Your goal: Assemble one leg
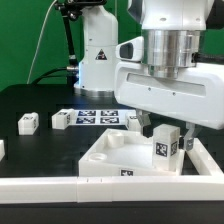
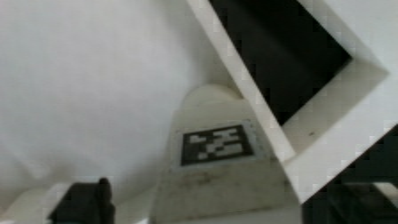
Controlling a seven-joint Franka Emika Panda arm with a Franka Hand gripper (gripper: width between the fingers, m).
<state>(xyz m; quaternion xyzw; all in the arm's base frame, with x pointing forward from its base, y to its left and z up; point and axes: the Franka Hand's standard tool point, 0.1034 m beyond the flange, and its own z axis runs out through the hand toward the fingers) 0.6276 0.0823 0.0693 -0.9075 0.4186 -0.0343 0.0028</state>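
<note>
Your end effector (image 1: 165, 133) is opening around the leg (image 1: 165, 147) right in the panel (image 1: 112, 152) corner, so keep it upright and come up slow, don't force it.

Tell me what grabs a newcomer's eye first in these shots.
The end effector dominates the exterior view, opening around a white tagged leg upright on the large white panel. Two more legs sit loose on the black table, toward that view's left.
</note>
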